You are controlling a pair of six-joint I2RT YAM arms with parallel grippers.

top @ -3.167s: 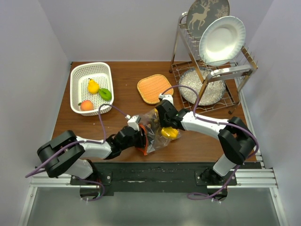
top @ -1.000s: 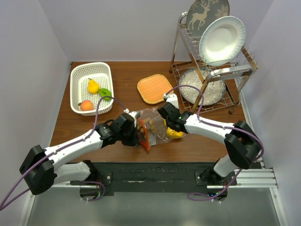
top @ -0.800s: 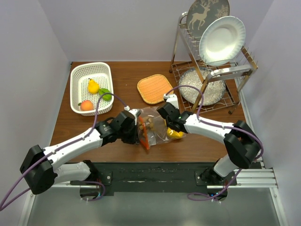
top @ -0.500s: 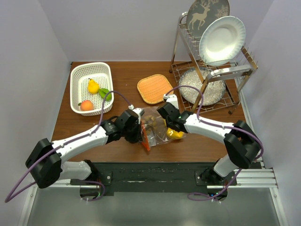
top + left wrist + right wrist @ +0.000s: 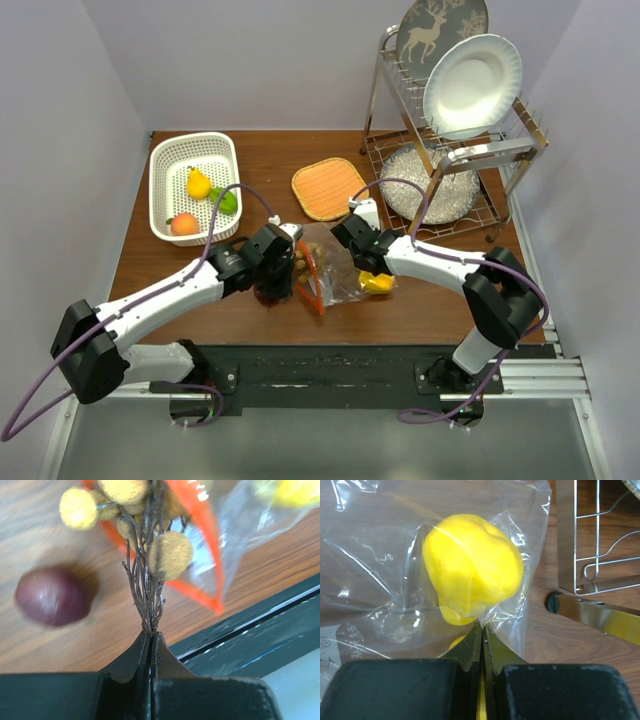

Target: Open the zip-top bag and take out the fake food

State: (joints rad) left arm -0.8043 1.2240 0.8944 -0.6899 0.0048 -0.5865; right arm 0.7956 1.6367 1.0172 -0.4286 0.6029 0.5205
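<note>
Two wrist cams, unlike top: L fingers (image 5: 127, 661) pinch grape stem (image 5: 147, 592), R fingers (image 5: 463, 655) pinch bag (image 5: 370, 545).

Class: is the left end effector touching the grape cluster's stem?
Touching. The left wrist view shows the left end effector pinched shut on the grape cluster's brown stem.

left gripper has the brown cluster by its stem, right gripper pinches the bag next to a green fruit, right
Not green: the fruit in the zip-top bag beside the right gripper is yellow, per the right wrist view. The left gripper does hold the brown cluster by its stem.
</note>
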